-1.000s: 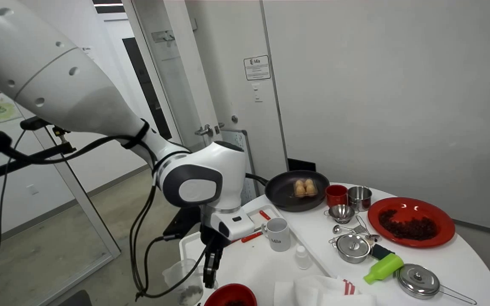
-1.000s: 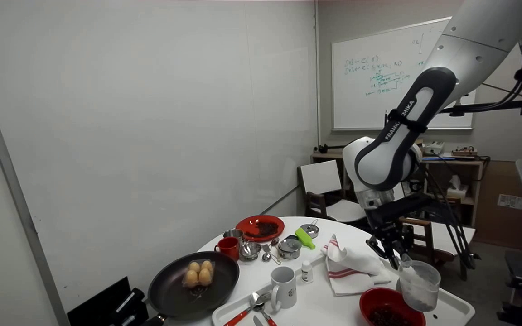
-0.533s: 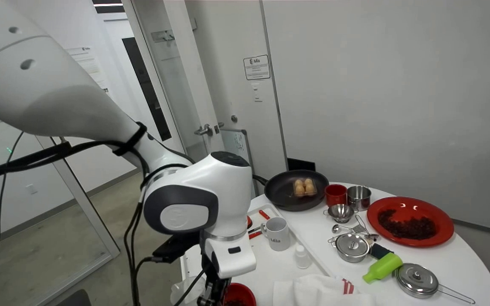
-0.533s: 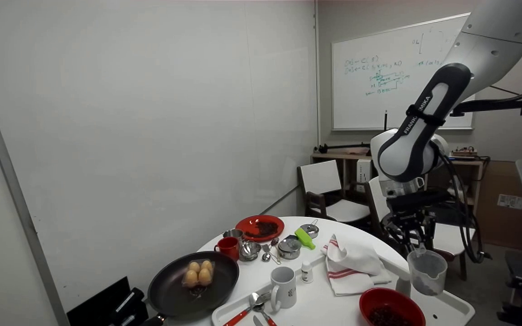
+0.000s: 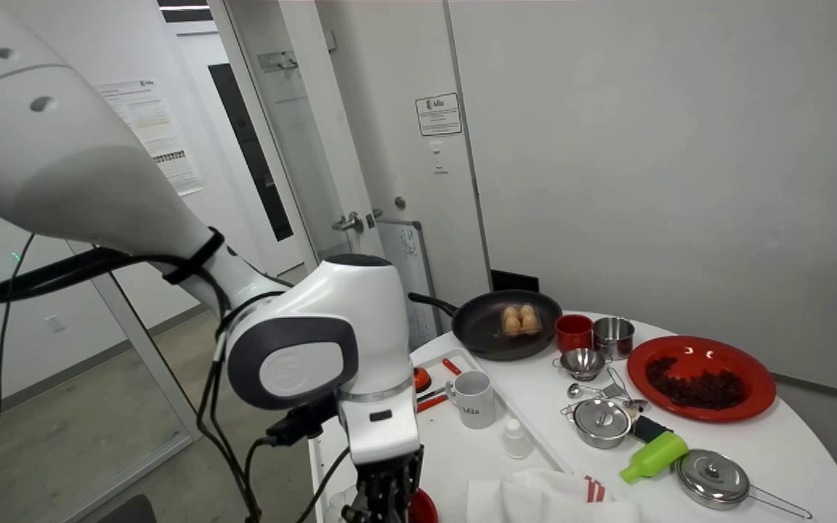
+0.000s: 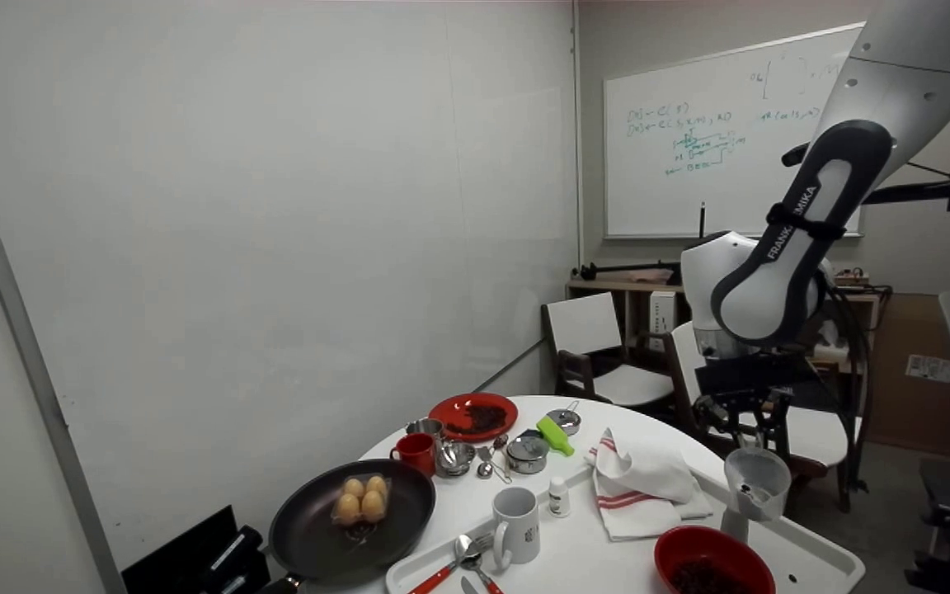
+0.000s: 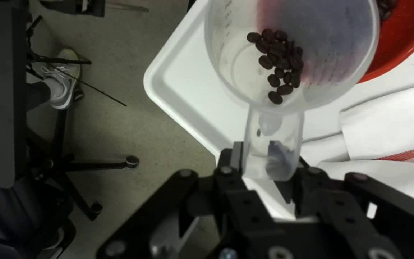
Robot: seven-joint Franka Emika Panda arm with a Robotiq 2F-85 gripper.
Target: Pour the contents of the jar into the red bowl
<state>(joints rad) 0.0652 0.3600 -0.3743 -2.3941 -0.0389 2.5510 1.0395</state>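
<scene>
My gripper [image 7: 270, 162] is shut on the handle of the jar [image 7: 225, 61], a clear plastic measuring jug. The wrist view looks into its mouth, where several dark beans [image 7: 277, 54] lie on the bottom and wall. In an exterior view the jar [image 6: 757, 478] hangs below the gripper [image 6: 751, 441], above the tray and beside the red bowl [image 6: 722, 549]. The bowl holds dark beans and shows partly in the wrist view [image 7: 397, 46], overlapped by the jar's rim. In an exterior view the gripper [image 5: 386, 494] hides much of the bowl [image 5: 424, 508] and jar.
The white tray [image 7: 189, 93] lies below the jar, with a grey mug [image 6: 516, 524], a small white bottle [image 6: 558, 497] and red-handled cutlery. A white towel [image 6: 644, 487] lies by the bowl. A wide red dish [image 5: 702, 378], pan [image 5: 476, 330] and small pots stand farther off.
The gripper and jar have risen a little away from the bowl's rim, and the jar has turned. The arm has swung across in both exterior views. The bowl has stayed put.
</scene>
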